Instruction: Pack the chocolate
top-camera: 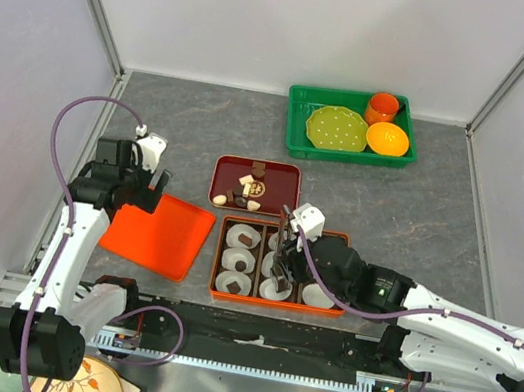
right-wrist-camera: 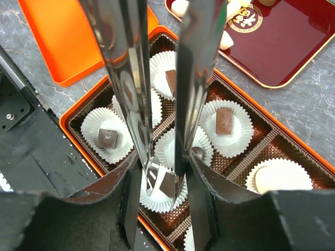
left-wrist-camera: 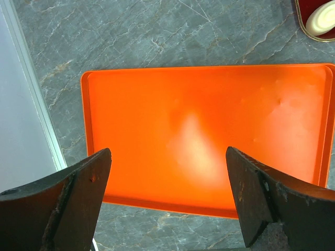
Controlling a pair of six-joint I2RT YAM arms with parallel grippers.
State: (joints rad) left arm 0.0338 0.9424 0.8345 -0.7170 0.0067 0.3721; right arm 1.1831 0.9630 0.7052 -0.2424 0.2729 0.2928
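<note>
An orange box [top-camera: 344,239] with white paper cups holds several dark brown cubes, such as one at the left [right-wrist-camera: 107,137] and one at the right [right-wrist-camera: 224,120], and a cream-white oval [right-wrist-camera: 272,178]. More chocolate lies on the dark red tray [top-camera: 280,177]. My right gripper [right-wrist-camera: 163,175] holds metal tongs [right-wrist-camera: 131,78], above the box in the top view [top-camera: 283,261]. The tong tips sit around a dark cube [right-wrist-camera: 168,184] in a near cup; I cannot tell if they grip it. My left gripper [left-wrist-camera: 167,198] is open and empty above the orange lid [left-wrist-camera: 209,136].
The orange lid [top-camera: 159,234] lies left of the box. A green tray [top-camera: 297,121] at the back right holds a green plate, an orange cup and an orange bowl. A white oval [left-wrist-camera: 322,18] shows on the red tray's edge. Grey walls stand left and right.
</note>
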